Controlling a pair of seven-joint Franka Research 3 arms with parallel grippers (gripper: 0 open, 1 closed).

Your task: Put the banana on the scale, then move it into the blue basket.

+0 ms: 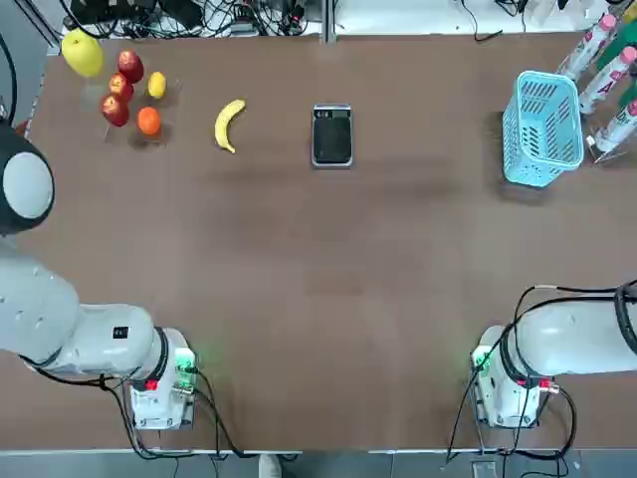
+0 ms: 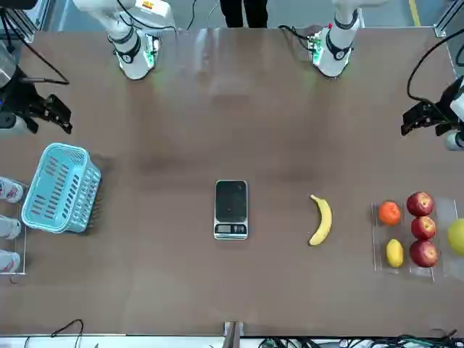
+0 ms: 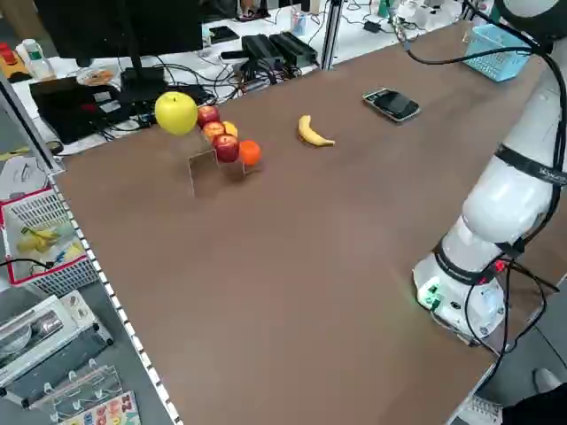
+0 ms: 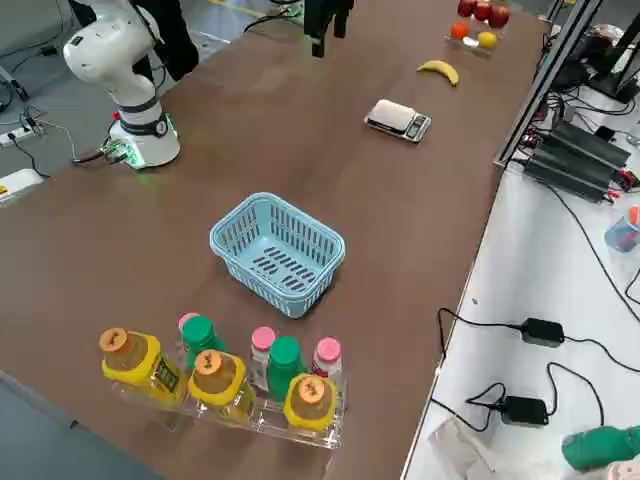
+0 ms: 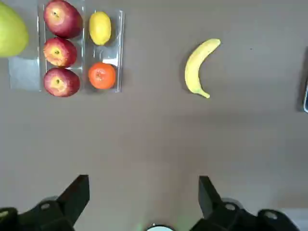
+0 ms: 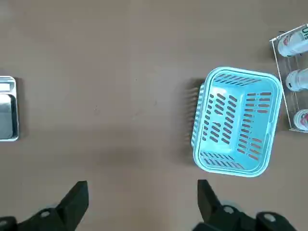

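Note:
The small yellow banana [image 1: 229,125] lies on the brown table at the far side, left of the dark scale [image 1: 331,134]. The light blue basket [image 1: 542,139] stands at the far right with nothing in it. My left gripper [image 5: 143,185] hangs open high above the table on the near side of the banana [image 5: 199,66], holding nothing. My right gripper [image 6: 142,190] is open too, high over the table between the scale [image 6: 7,108] and the basket [image 6: 207,120]. In the front view the left gripper [image 2: 424,122] sits at the right edge and the right gripper [image 2: 54,112] at the left.
A clear tray [image 1: 134,100] with three red apples, an orange and a lemon stands at the far left, a large yellow fruit [image 1: 82,52] beside it. A rack of bottles [image 4: 220,375] stands right of the basket. Both arm bases sit at the near edge.

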